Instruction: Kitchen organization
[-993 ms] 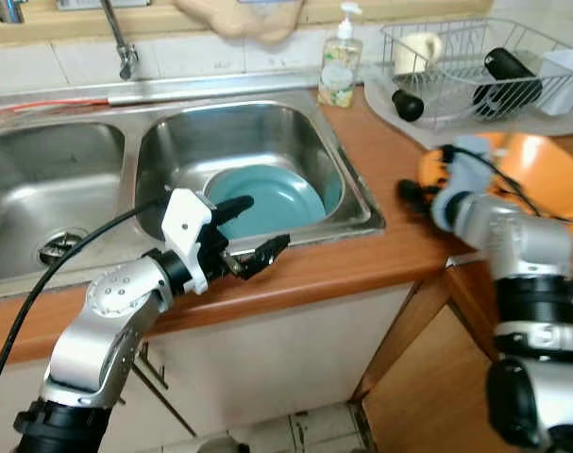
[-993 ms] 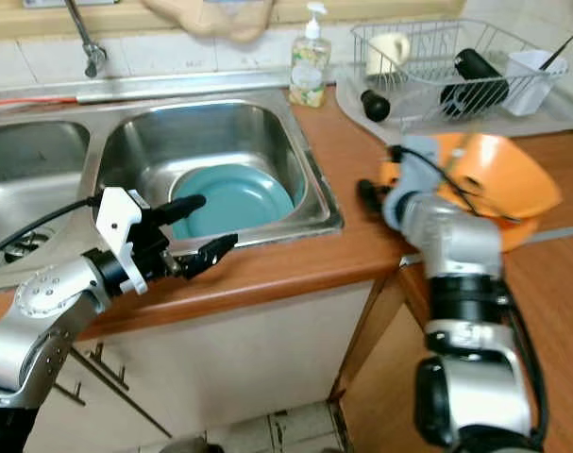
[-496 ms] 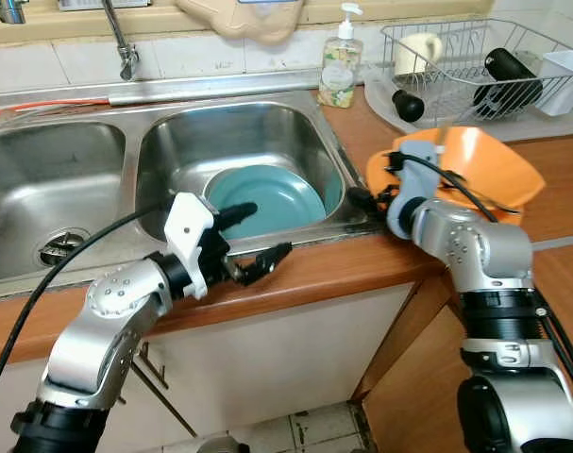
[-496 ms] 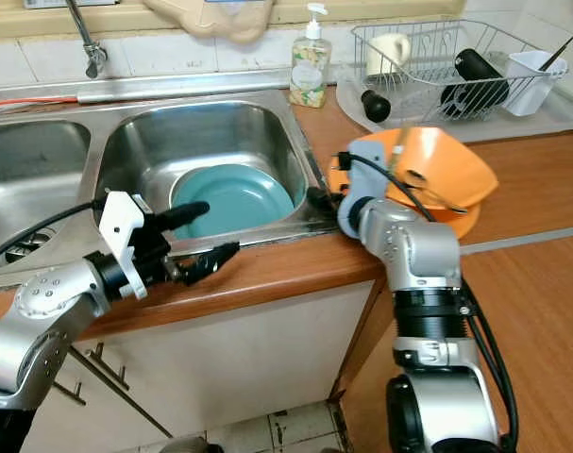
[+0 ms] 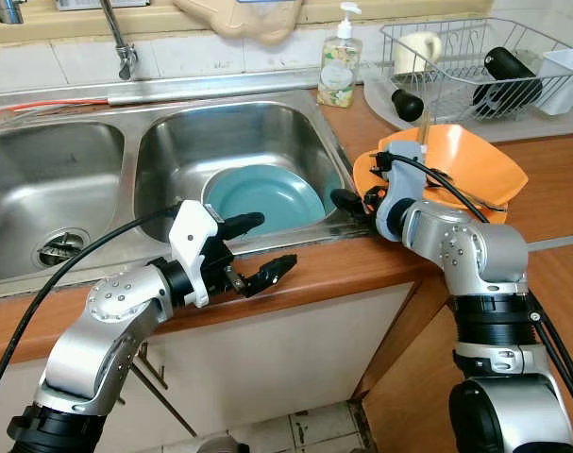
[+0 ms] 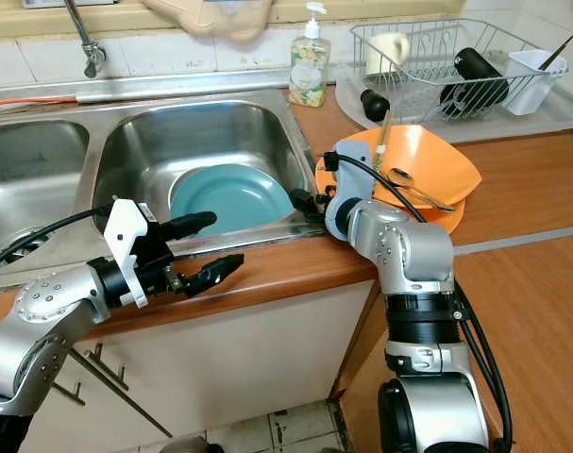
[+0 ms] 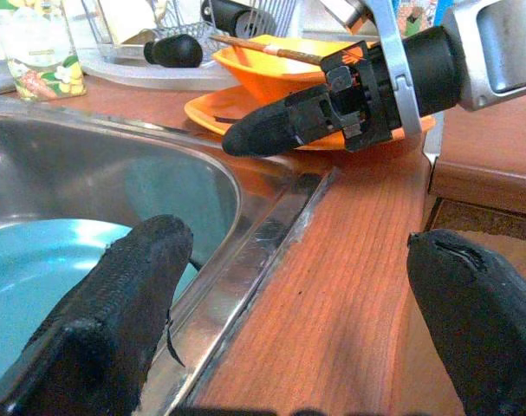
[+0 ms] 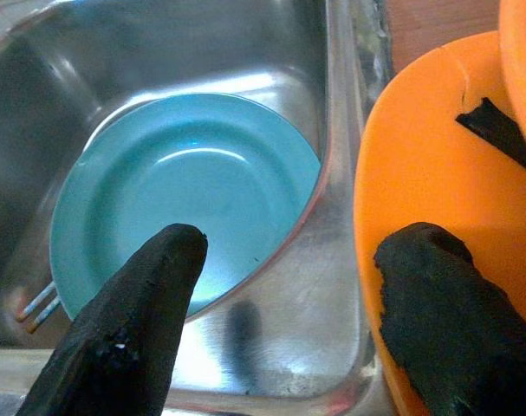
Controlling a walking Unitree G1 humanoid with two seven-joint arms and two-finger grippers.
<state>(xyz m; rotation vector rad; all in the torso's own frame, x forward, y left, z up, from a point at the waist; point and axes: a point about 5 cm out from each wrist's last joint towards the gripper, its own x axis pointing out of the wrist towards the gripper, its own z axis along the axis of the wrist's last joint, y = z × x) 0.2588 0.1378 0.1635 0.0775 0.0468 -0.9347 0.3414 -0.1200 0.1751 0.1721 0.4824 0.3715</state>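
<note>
- The left gripper (image 5: 253, 250) hangs over the front edge of the sink (image 5: 352, 193), its jaws spread wide and holding nothing; one finger reaches over the right basin, the other sits above the wooden surface (image 5: 362, 264) in front of it.
- In the left wrist view one of its fingers (image 7: 115, 321) lies over the basin and the other over the wood, with the steel rim running between them.
- The right gripper (image 5: 347, 201) sits at the right rim of the sink, just beside the orange plate (image 5: 366, 170); its jaws are also apart and empty.
- In the right wrist view one of its fingers (image 8: 128, 329) is over the basin and the other (image 8: 444, 321) over the orange plate's edge.
- A teal plate (image 5: 267, 198) lies flat in the bottom of the right basin, and two thin stick-like ends (image 8: 33, 308) poke out at its edge.
- The orange plate rests on the surface right of the sink, carrying an orange bowl (image 6: 428, 170).
- A spoon (image 6: 413, 186) lies inside the bowl, and a wooden stick (image 6: 381, 132) leans up from its rim.
- Behind, a soap bottle (image 5: 341, 61) stands at the sink's back corner.
- A wire dish rack (image 5: 475, 66) at the back right holds a cream mug (image 5: 418, 47), a black cylinder (image 5: 508, 71) and a white container (image 5: 560, 80).
- The left basin (image 5: 41, 198) shows its drain (image 5: 59, 247), and a tap (image 5: 121, 42) rises behind the sink.
</note>
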